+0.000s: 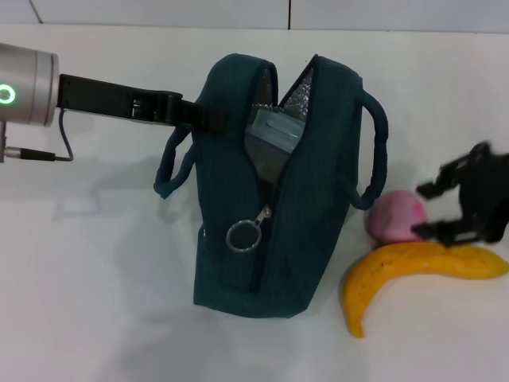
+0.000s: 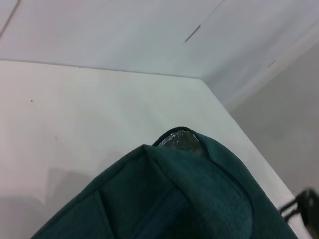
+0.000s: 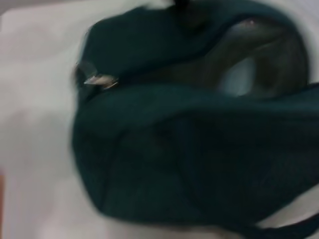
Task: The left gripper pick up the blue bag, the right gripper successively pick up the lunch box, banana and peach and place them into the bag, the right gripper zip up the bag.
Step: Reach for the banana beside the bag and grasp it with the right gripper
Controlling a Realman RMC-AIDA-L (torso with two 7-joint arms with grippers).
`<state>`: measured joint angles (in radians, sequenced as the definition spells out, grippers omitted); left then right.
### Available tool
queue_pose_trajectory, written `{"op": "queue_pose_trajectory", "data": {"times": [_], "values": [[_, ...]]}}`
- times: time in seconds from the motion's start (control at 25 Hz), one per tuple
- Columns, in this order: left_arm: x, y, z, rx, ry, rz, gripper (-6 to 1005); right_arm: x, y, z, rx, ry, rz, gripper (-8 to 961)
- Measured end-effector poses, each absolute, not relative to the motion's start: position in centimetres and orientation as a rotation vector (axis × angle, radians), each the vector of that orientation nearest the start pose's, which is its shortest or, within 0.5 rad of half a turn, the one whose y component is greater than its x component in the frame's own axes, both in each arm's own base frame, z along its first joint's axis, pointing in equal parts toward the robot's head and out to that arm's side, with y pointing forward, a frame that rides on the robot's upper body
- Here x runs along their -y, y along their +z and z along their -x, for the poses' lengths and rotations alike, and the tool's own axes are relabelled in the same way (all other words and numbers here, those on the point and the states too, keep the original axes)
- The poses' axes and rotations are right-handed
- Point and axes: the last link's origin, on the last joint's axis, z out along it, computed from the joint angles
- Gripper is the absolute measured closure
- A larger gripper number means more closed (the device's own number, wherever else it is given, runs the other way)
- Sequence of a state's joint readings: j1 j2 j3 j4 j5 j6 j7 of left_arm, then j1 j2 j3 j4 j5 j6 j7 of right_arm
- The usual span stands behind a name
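The blue bag [image 1: 270, 199] stands upright on the white table with its top open, showing the foil lining and the lunch box [image 1: 274, 131] inside. Its ring zipper pull [image 1: 245, 235] hangs low on the front. My left gripper [image 1: 200, 116] is shut on the bag's upper left edge. My right gripper [image 1: 428, 209] is open to the right of the bag, just beside the pink peach [image 1: 395, 216] and above the banana [image 1: 413, 270]. The bag fills only the lower part of the left wrist view [image 2: 189, 199] and fills the right wrist view [image 3: 189, 149], where the lunch box [image 3: 239, 82] shows faintly through the opening.
The peach and the banana lie close together at the bag's right side, the peach touching the bag's right handle [image 1: 375, 151]. The table's far edge meets a white wall [image 1: 238, 12]. The table's corner [image 2: 202, 79] shows in the left wrist view.
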<state>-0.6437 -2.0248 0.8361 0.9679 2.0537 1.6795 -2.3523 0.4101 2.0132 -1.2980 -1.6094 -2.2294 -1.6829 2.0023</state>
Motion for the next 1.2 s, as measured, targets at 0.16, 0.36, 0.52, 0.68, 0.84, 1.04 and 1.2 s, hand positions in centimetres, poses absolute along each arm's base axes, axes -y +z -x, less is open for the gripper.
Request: {"op": "queue_pose_trajectory", "data": {"times": [0.16,0.36,0.52,0.68,0.84,1.04,1.2], "values": [[-36.9,4.8,18.9,1.406,-0.576,2.682,944,-31.2,2.5,-16.5,-0.133,-0.377,2.937,423],[-36.8,5.1,18.8,1.419,-0.647,2.666,944,-31.5,2.1,-16.2,-0.098,-0.449,2.927,410],[-36.5,5.2,19.2,1.436,-0.678,2.652,944,-31.6,1.4,-15.7,-0.031,-0.511,2.938,400],[-36.4,5.1,19.2,1.444,-0.691,2.649,944,-31.6,0.3,-15.2,0.04,-0.571,2.966,350],[-36.3,5.0,19.2,1.456,-0.697,2.646,944,-31.5,-1.0,-15.0,0.089,-0.632,3.002,183],[-36.3,4.9,19.2,1.463,-0.7,2.646,944,-31.4,-2.0,-15.0,0.141,-0.663,3.008,105],[-36.2,4.9,19.2,1.468,-0.699,2.647,945,-31.4,-2.6,-14.9,0.214,-0.676,3.0,97]]}}
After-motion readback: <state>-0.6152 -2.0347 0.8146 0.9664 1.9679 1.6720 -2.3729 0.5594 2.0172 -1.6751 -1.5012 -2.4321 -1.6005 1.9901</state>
